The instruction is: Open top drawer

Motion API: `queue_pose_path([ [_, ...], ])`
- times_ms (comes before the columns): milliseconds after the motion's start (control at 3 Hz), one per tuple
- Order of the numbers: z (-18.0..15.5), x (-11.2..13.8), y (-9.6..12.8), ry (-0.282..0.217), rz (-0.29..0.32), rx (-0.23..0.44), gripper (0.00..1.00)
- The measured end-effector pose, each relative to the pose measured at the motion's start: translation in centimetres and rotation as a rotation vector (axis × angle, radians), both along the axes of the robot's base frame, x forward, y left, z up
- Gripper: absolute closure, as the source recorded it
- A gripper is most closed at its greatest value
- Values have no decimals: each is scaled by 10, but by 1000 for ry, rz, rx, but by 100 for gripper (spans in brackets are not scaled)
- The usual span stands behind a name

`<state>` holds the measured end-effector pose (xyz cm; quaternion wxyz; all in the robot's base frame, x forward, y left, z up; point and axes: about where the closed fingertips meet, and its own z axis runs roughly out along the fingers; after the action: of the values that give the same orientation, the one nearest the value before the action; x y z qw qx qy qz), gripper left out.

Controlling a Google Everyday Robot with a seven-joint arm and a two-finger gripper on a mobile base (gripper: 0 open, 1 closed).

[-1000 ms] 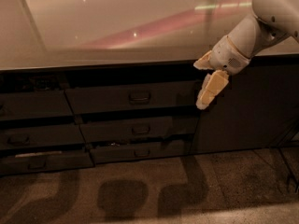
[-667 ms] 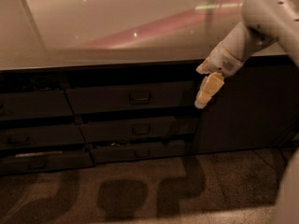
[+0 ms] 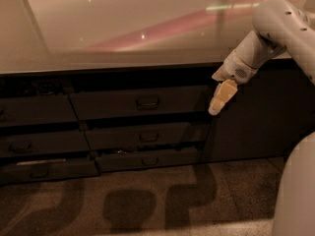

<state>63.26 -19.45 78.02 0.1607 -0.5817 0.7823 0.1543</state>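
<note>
The top drawer (image 3: 113, 103) is the wide dark front of the middle column, just under the counter, with a small rounded pull (image 3: 147, 102) at its centre. A dark gap runs above the front. My gripper (image 3: 216, 104) hangs from the white arm (image 3: 275, 28) at the drawer's right end, pointing down and to the left, level with the front. It stands well to the right of the pull and holds nothing that I can see.
Two slimmer drawers (image 3: 147, 135) sit below the top one, and another column of drawers (image 3: 34, 111) lies to the left. A plain dark cabinet door (image 3: 266, 117) is on the right. The pale countertop (image 3: 123, 28) overhangs everything. Speckled floor (image 3: 147, 200) lies in front.
The gripper has stayed almost in place at the drawer's right end. The arm's upper part has swung left into view, and a white part of the robot now shows at the lower right.
</note>
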Motion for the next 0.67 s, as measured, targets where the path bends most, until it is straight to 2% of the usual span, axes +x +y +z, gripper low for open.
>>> queue_pose_path([
  [333, -2, 1, 4, -1, 13, -33, 0],
  [667, -5, 2, 13, 17, 112, -108, 0],
])
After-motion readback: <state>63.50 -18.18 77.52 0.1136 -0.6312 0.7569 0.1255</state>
